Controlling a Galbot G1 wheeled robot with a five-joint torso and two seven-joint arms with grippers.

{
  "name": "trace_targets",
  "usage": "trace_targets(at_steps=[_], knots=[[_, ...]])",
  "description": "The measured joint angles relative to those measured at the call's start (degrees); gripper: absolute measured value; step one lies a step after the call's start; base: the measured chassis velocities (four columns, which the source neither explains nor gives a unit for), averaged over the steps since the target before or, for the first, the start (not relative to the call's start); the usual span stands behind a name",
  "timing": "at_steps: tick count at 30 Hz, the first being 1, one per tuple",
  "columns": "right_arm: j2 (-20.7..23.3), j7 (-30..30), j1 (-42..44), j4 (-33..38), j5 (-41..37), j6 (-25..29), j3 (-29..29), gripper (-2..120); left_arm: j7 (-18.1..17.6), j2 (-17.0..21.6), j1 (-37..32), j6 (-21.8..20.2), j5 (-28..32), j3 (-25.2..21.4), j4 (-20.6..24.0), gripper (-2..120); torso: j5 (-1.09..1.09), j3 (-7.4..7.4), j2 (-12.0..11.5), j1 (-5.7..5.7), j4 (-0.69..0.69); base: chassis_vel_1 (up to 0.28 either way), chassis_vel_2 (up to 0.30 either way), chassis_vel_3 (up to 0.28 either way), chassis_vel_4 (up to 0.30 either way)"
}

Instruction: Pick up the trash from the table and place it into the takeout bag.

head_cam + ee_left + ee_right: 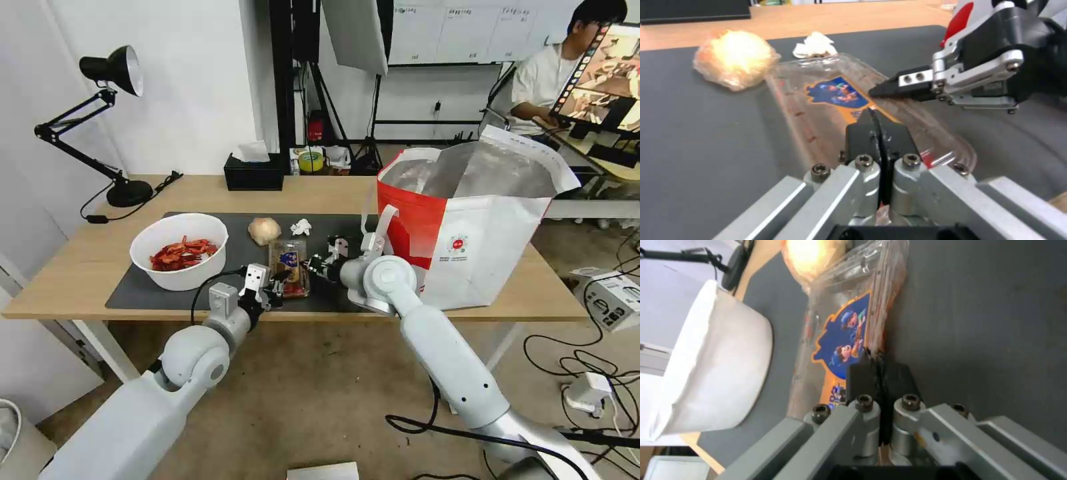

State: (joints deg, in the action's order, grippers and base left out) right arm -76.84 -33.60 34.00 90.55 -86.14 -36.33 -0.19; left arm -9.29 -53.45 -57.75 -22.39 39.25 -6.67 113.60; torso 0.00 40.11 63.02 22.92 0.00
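The clear tray (289,266) is being gripped at its near end and right side, the left gripper (879,117) and right gripper (876,357) each clamped on its rim. The left gripper is about to let go, while the right gripper keeps its hold.

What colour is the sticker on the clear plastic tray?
Blue with an orange edge: the sticker on the clamshell tray has cartoon figures, clearest in the right wrist view.

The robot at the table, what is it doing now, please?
Both grippers are shut on the clear clamshell tray, which lies on the dark mat: the left gripper at its near end, the right gripper at its side. The bowl of red shells, beige ball and tissue ball remain there. The takeout bag stands open.
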Motion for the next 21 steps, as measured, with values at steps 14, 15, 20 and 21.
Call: trace_targets(at_steps=[14,15,20,21], knots=[[-0.1,1.9,0.7,2.0,0.0,0.4,0.9,0,-0.1,0.8,-12.7,2.1,0.2,-11.1,7.9,38,0.00,0.00,0.0,0.00,0.01,0.000,0.000,0.000,0.000],[-0.1,1.9,0.7,2.0,0.0,0.4,0.9,0,-0.1,0.8,-12.7,2.1,0.2,-11.1,7.9,38,0.00,0.00,0.0,0.00,0.01,0.000,0.000,0.000,0.000],[1.5,1.9,1.2,6.2,-0.8,1.7,2.0,0,-0.2,-0.4,-17.5,3.1,0.1,-14.4,10.7,61,0.01,0.00,0.0,0.00,0.00,0.000,0.000,0.000,0.000],[1.7,2.0,1.2,6.6,-0.9,1.7,2.2,0,-0.2,-0.5,-17.8,3.2,0.1,-14.7,10.9,62,0.01,0.00,0.0,0.00,0.01,0.000,0.000,0.000,0.000]])
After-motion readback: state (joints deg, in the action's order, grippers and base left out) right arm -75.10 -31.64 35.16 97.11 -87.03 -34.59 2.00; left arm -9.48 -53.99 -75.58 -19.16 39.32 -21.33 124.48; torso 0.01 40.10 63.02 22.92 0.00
